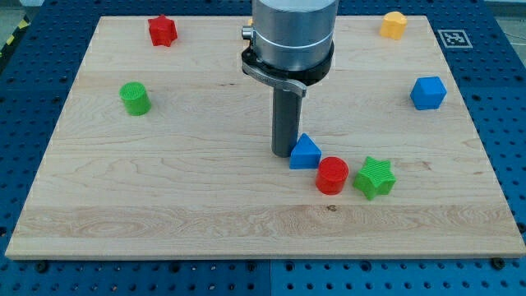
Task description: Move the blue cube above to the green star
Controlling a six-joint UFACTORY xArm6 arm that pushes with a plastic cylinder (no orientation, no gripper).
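Observation:
The blue cube [428,92] sits near the board's right edge, in the upper right part of the view. The green star [375,177] lies lower, right of centre, below and to the left of the cube. My tip [285,153] rests on the board at the centre, touching or nearly touching the left side of a blue triangular block [305,153]. The tip is far left of the blue cube and left of the green star.
A red cylinder [332,175] lies between the blue triangular block and the green star, close to both. A green cylinder [135,99] is at the left, a red star [163,31] at top left, an orange block [394,25] at top right.

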